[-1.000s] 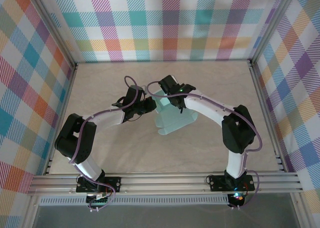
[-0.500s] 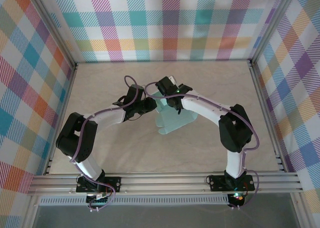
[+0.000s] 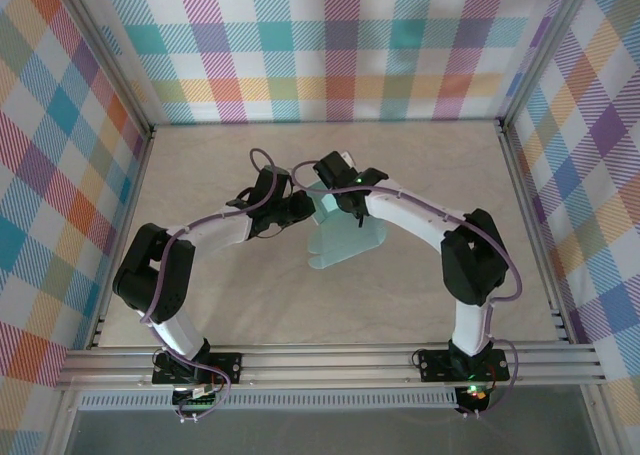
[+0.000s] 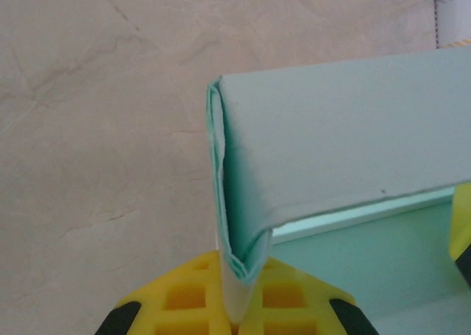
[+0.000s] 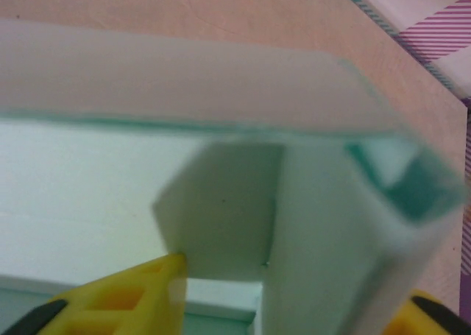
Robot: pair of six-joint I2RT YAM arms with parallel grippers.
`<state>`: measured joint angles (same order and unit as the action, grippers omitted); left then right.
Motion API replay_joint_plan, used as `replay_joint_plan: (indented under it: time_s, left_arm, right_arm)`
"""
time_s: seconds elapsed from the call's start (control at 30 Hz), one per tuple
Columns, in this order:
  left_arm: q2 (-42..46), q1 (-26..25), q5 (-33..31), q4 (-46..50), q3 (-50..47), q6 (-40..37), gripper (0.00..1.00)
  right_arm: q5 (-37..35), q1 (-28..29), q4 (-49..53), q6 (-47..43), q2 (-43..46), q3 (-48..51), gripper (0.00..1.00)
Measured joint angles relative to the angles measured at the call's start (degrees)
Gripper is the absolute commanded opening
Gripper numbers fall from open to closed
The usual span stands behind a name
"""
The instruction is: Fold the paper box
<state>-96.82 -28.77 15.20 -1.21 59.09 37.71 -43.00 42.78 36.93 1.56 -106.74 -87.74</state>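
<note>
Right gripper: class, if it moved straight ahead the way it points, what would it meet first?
The paper box: the right gripper straddles one upright wall, and the small inner flap stands just ahead, though depth is blurred.

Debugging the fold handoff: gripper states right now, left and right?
Left gripper: closed on a folded wall of the paper box.
Right gripper: open, jaws apart either side of another wall.

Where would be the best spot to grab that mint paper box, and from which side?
Pinch the folded end of an upright wall of the paper box, coming edge-on from the left so it is squeezed across its thickness. The card is thin there and doubled by the fold, so it probably suits a narrow pinch. The left pincer holds it that way.
</note>
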Motion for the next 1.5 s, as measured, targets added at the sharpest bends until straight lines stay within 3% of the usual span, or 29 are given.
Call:
replay_joint_plan:
  time_s: [0.17, 0.3, 0.43, 0.73, 0.9, 1.13, 1.5]
  left_arm:
    - [0.00, -0.02, 0.22, 0.07, 0.85, -0.26, 0.00]
    - [-0.17, -0.07, 0.22, 0.57, 1.18, -0.76, 0.00]
    - [-0.48, -0.07, 0.20, 1.60, 1.92, -1.14, 0.00]
    - [-1.53, -0.07, 0.20, 5.09, 3.82, -3.13, 0.00]
    - [-1.86, 0.00, 0.17, 10.75, 6.45, -7.89, 0.00]
    - [-2.56, 0.20, -2.27, 25.81, 13.05, -19.21, 0.00]
    - [-11.37, 0.81, -6.99, 53.53, 24.87, -34.38, 0.00]
  right_arm:
    - [3.34, 0.00, 0.11, 0.68, 2.71, 0.20, 0.60]
    - [7.89, 0.00, -0.37, 0.48, 6.47, 2.21, 0.80]
    - [12.85, 0.00, -1.60, 0.35, 10.29, 4.52, 0.89]
    - [19.80, -0.87, -5.97, 1.64, 19.19, 11.61, 0.91]
    - [24.50, -4.42, -9.46, 5.14, 25.68, 15.69, 0.90]
    - [30.29, -11.41, -13.05, 10.34, 31.85, 21.42, 0.89]
    - [33.79, -12.46, -13.86, 11.96, 31.63, 24.11, 0.89]
